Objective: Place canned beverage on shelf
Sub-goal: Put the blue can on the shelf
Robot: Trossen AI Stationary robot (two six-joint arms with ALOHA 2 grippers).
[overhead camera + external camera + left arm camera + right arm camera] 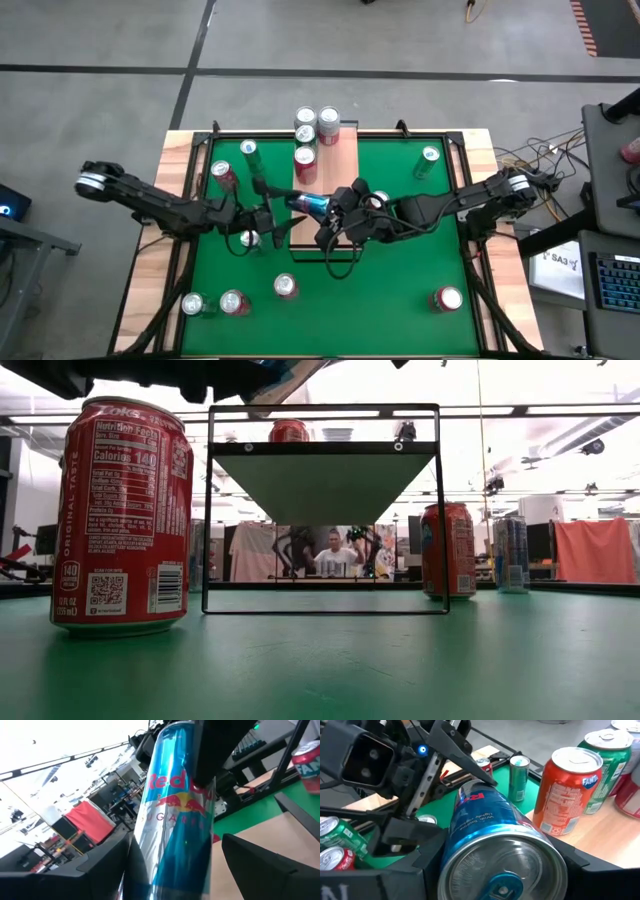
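- Green worktop [400, 280] in a wooden rim, with the shelf [345, 160] at upper centre of the high view.
- Blue can [308, 204] hangs tilted at frame centre, over the shelf's near end.
- Right gripper [335, 205] clamps it; left gripper [278, 212] stands open, loosely around it.
- Risk: we think the left fingers could snag it on parting, or, set down tilted, it rolls into the Fanta can [305, 157].
- We count one shelf, one blue can, four cans on the shelf and eight loose, a ninth half hidden.
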